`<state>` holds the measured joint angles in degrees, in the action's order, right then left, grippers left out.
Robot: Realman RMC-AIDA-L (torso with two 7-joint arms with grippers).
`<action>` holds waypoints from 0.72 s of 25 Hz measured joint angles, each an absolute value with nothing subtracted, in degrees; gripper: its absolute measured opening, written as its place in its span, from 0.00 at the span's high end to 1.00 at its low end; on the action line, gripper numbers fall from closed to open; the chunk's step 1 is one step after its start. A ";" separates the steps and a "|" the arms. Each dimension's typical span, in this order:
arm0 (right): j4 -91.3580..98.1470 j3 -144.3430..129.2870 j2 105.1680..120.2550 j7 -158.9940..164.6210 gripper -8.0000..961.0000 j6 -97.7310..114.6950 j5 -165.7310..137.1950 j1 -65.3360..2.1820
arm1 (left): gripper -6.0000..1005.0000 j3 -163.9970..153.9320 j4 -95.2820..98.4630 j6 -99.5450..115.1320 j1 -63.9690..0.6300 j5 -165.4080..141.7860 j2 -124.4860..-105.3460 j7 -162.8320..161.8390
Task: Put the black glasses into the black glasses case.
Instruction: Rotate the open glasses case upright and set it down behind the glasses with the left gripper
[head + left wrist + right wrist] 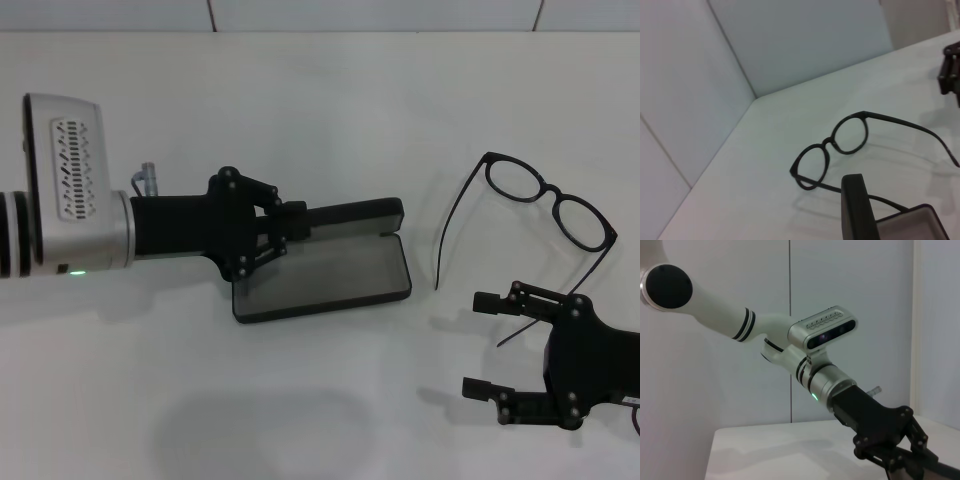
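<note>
The black glasses case [322, 280] lies open at the table's middle, grey lining up, with its lid [352, 215] standing on edge along the far side. My left gripper [297, 222] comes in from the left and is shut on the lid's left end. The black glasses [548, 197] lie unfolded to the right of the case, also seen in the left wrist view past the lid's edge [857, 204] as glasses [832, 145]. My right gripper [480, 344] is open near the front right, and the tip of one temple arm [520, 330] lies below its fingers.
The white table [300, 100] runs back to a pale wall. My left arm [825, 375] fills the right wrist view. A faint shadow falls on the table in front of the case.
</note>
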<state>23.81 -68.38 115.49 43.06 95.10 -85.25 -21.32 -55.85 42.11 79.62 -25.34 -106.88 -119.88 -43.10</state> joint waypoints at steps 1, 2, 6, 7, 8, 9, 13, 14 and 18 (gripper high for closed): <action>23.81 -68.38 115.49 43.06 0.16 95.10 -85.25 -21.33 | 0.79 -55.96 41.86 79.61 -25.42 -106.87 -119.88 -42.32; 23.81 -68.39 115.49 43.06 0.16 95.10 -85.25 -21.34 | 0.79 -56.14 41.63 79.59 -25.48 -106.85 -119.88 -41.55; 23.82 -68.53 115.49 43.07 0.16 95.10 -85.25 -21.42 | 0.79 -56.83 41.41 79.55 -25.53 -106.81 -119.88 -40.73; 23.82 -68.54 115.49 43.06 0.15 95.10 -85.25 -21.43 | 0.79 -56.90 41.40 79.55 -25.53 -106.80 -119.88 -40.63; 23.82 -68.54 115.48 43.06 0.15 95.10 -85.25 -21.44 | 0.79 -56.92 41.38 79.54 -25.54 -106.78 -119.88 -40.49; 23.81 -68.55 115.49 43.07 0.16 95.10 -85.25 -21.44 | 0.79 -56.94 41.25 79.55 -25.53 -106.77 -119.88 -40.29; 23.82 -68.56 115.49 43.06 0.16 95.10 -85.25 -21.44 | 0.79 -56.99 40.66 79.57 -25.58 -106.42 -119.88 -39.48; 23.82 -68.56 115.48 43.07 0.16 95.10 -85.25 -21.44 | 0.79 -57.01 40.65 79.58 -25.61 -106.27 -119.88 -39.34; 23.82 -68.56 115.49 43.06 0.16 95.10 -85.25 -21.44 | 0.79 -57.16 40.56 79.69 -25.62 -105.98 -119.88 -39.13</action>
